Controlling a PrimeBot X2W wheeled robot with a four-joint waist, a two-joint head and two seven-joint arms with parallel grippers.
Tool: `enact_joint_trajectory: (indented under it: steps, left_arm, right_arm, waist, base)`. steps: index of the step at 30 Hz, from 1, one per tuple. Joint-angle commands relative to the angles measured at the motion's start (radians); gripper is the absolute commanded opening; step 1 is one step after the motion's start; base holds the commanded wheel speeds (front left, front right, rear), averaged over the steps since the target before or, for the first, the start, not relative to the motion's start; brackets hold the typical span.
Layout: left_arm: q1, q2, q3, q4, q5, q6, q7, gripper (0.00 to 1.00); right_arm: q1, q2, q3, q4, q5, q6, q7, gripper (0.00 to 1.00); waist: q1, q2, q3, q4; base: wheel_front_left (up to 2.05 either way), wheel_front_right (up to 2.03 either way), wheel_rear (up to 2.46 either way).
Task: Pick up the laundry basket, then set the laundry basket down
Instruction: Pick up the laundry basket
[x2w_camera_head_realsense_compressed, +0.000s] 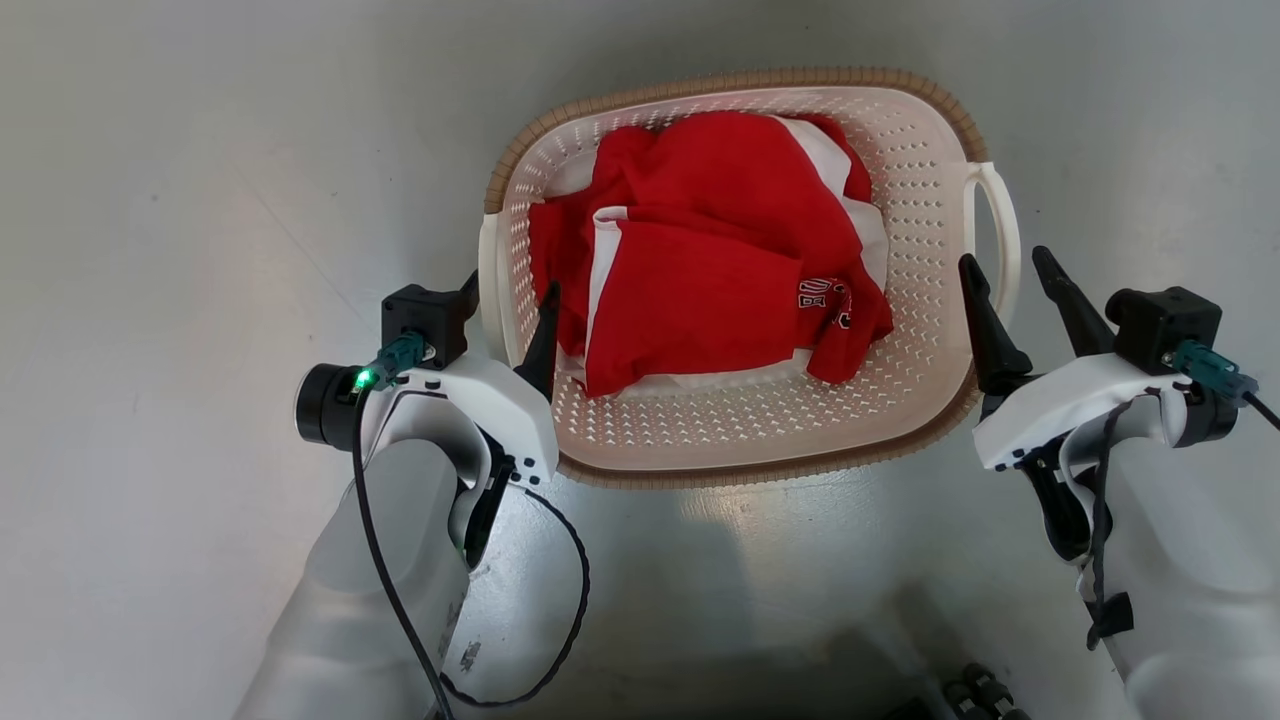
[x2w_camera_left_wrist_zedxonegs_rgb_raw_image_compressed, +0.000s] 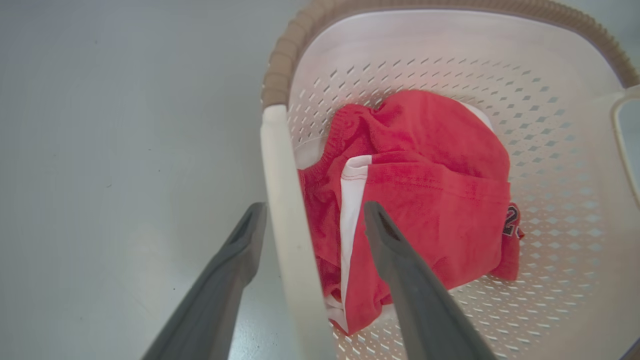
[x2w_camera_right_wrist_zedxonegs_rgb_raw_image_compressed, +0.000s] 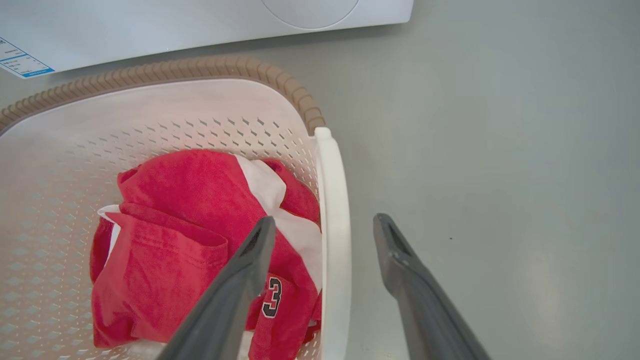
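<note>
Grey floor (x2w_camera_head_realsense_compressed: 180, 200) spreads under everything, plain and faintly glossy. At twelve o'clock in the right wrist view runs the white front of a washing machine (x2w_camera_right_wrist_zedxonegs_rgb_raw_image_compressed: 150, 25), with a blue-printed label at its ten o'clock corner. The laundry basket (x2w_camera_head_realsense_compressed: 920, 200) stands on the floor at twelve o'clock from the robot, between the two arms, its brown rim uppermost. Inside lies a crumpled red garment (x2w_camera_head_realsense_compressed: 720, 240) with white panels (a dark-edged numeral 3 (x2w_camera_right_wrist_zedxonegs_rgb_raw_image_compressed: 272, 297) shows on one fold). The left gripper (x2w_camera_head_realsense_compressed: 507, 312) is at the basket's nine o'clock side, its fingers spread apart and straddling the left handle (x2w_camera_left_wrist_zedxonegs_rgb_raw_image_compressed: 280, 190), one inside the basket and one outside, neither pressed against the loop. The right gripper (x2w_camera_head_realsense_compressed: 1004, 262) is at three o'clock, likewise spread, with the right handle (x2w_camera_right_wrist_zedxonegs_rgb_raw_image_compressed: 334, 210) standing between its fingers and clear of both. A small green light (x2w_camera_head_realsense_compressed: 362, 378) glows on the left wrist.
</note>
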Motion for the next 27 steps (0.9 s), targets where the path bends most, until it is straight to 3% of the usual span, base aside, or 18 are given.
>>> enact_joint_trajectory:
  steps: [1,22,23,24,25,26,27]
  left_arm:
    - [0.009,0.008,0.013,0.001,-0.015,0.003,-0.006,1.00]
    - [-0.056,0.008,-0.027,0.059,-0.049,0.015,-0.006,1.00]
    - [-0.058,0.008,-0.027,0.061,-0.050,0.014,-0.006,0.94]
    - [-0.059,0.008,-0.028,0.063,-0.050,0.014,-0.006,0.73]
    - [-0.059,0.008,-0.028,0.064,-0.051,0.014,-0.006,0.45]
    - [-0.060,0.008,-0.028,0.065,-0.052,0.013,-0.006,0.29]
    - [-0.061,0.008,-0.028,0.067,-0.053,0.013,-0.006,0.05]
  right_arm:
    - [0.029,0.000,0.026,0.002,0.010,0.006,-0.011,1.00]
    - [-0.081,-0.001,0.081,0.109,0.047,0.006,-0.011,1.00]
    - [-0.084,-0.001,0.085,0.114,0.050,0.006,-0.011,1.00]
    - [-0.088,-0.001,0.089,0.118,0.052,0.006,-0.011,1.00]
    - [-0.090,0.000,0.093,0.123,0.056,0.006,-0.011,1.00]
    - [-0.093,0.001,0.097,0.127,0.059,0.006,-0.011,0.63]
    - [-0.095,0.001,0.101,0.131,0.062,0.006,-0.011,0.39]
  waist:
    - [-0.0001,0.0000,0.004,-0.001]
    - [-0.0001,0.0000,0.066,0.003]
    - [-0.0001,0.0000,0.067,0.003]
    - [-0.0001,0.0000,0.067,0.003]
    - [-0.0001,0.0000,0.068,0.003]
    - [-0.0001,0.0000,0.067,0.003]
    - [-0.0001,0.0000,0.067,0.003]
  base:
    - [0.00,0.00,0.00]
    - [0.00,0.00,0.00]
    - [0.00,0.00,0.00]
    - [0.00,0.00,0.00]
    - [0.00,0.00,0.00]
    - [0.00,0.00,0.00]
    - [0.00,0.00,0.00]
